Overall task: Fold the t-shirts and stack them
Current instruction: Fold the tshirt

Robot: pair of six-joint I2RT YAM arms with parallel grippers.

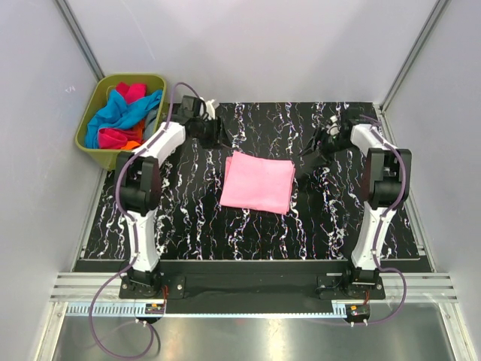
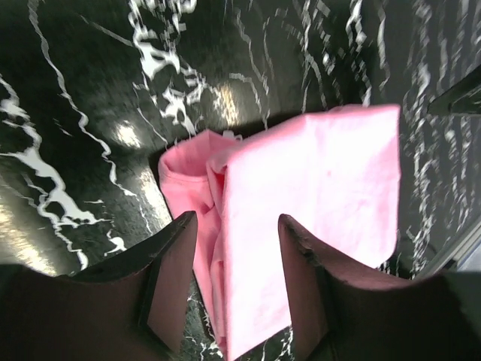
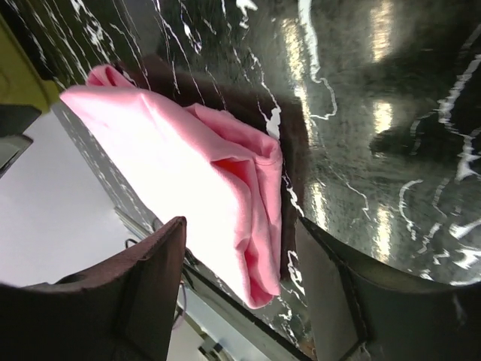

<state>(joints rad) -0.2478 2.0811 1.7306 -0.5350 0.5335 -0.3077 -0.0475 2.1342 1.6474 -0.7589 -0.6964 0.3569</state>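
Jaws on the left gripper [image 2: 237,218] and right gripper [image 3: 240,222] stand open, gripping nothing; the folded pink t-shirt [image 1: 258,182] lies flat on the table [image 1: 188,218] between them, one far corner near each pair

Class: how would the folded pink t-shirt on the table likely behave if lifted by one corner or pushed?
The pink t-shirt is probably floppy: its edges show soft, rumpled folds. Lifted by one corner, its loose layers would likely fall open. Pushed across the table, it might bunch rather than slide.
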